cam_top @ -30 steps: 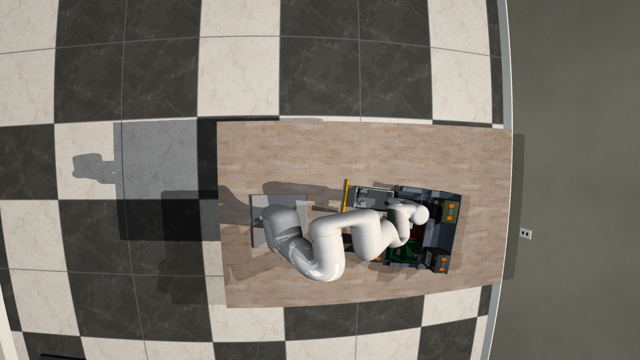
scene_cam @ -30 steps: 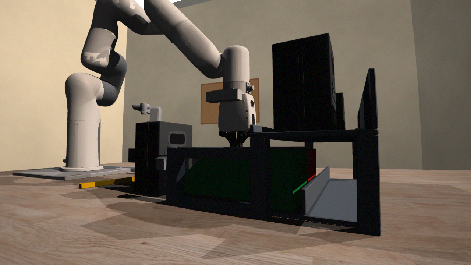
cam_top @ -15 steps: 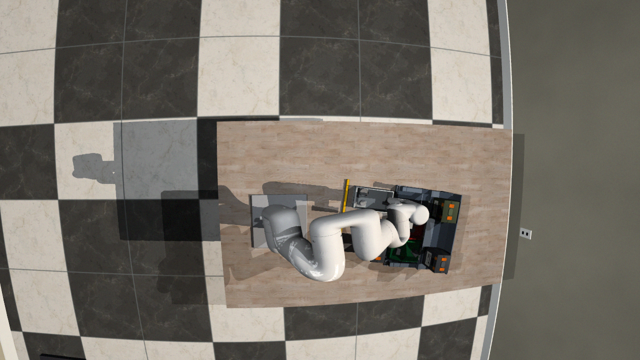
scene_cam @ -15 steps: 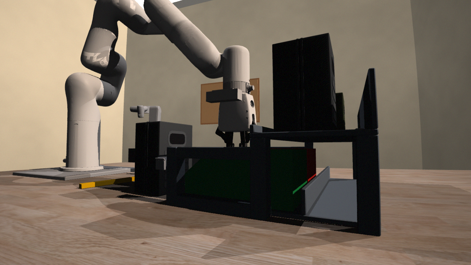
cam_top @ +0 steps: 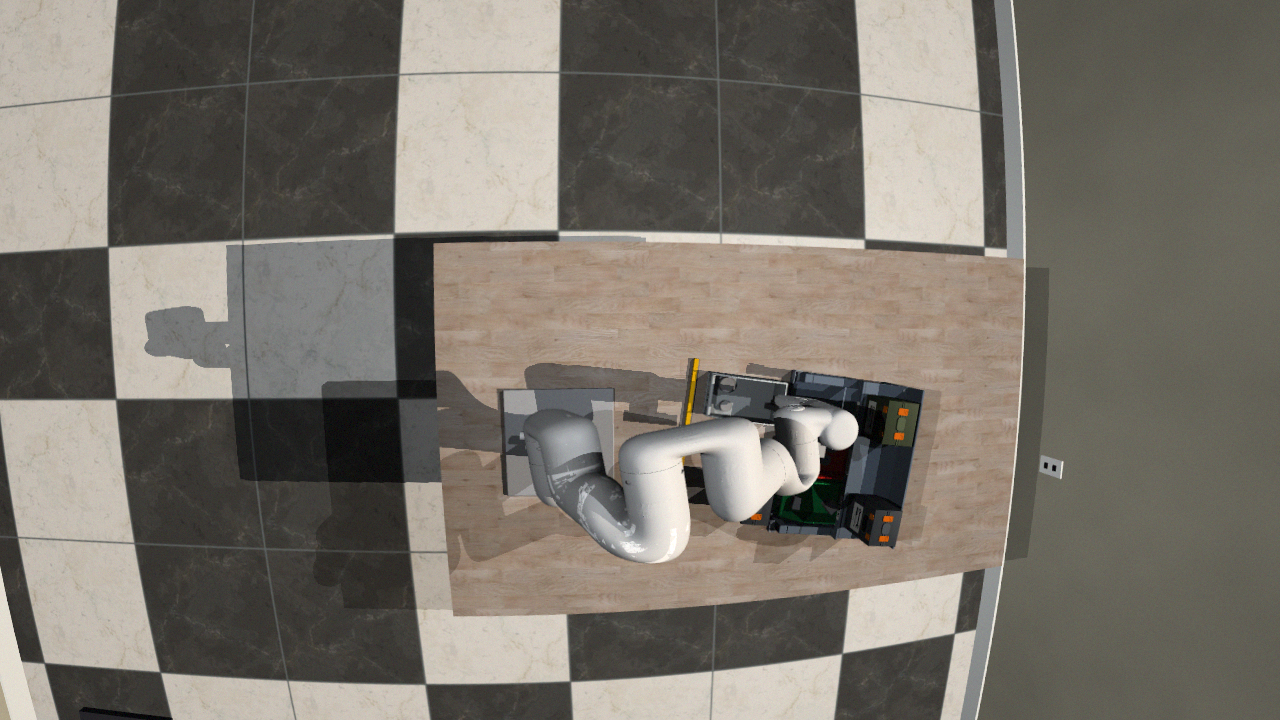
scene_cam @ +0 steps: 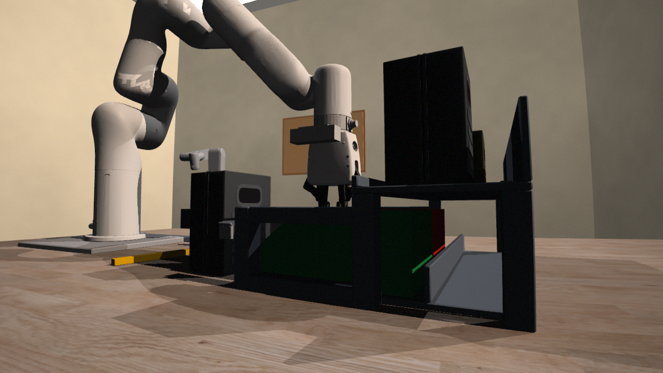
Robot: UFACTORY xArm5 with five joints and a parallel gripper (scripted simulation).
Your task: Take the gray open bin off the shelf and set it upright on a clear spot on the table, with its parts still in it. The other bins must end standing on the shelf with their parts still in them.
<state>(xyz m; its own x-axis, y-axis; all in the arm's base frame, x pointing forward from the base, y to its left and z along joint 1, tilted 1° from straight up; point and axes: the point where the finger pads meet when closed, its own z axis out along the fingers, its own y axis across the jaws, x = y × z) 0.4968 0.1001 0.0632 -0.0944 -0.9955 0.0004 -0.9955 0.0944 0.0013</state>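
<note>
The gray open bin (cam_top: 735, 394) (scene_cam: 252, 185) stands upright at the left end of the dark shelf (scene_cam: 514, 259) (cam_top: 863, 470), apparently resting on the table (cam_top: 626, 295) (scene_cam: 139, 324). A gray pipe-like part (scene_cam: 208, 158) sticks out of its top. My gripper (scene_cam: 332, 198) points down over the shelf's lower top bar, right of the gray bin and above a green bin (scene_cam: 301, 250) (cam_top: 810, 505). Its fingers stand a little apart with nothing between them. From above, the arm's wrist (cam_top: 823, 429) hides the fingers.
A tall dark bin (scene_cam: 426, 115) stands on the upper level. A red bin (scene_cam: 437, 226) sits behind the green one. Two dark bins with orange parts (cam_top: 899, 420) (cam_top: 877, 523) show from above. A yellow bar (cam_top: 690, 389) (scene_cam: 148, 257) lies near the arm's base plate (scene_cam: 69, 243).
</note>
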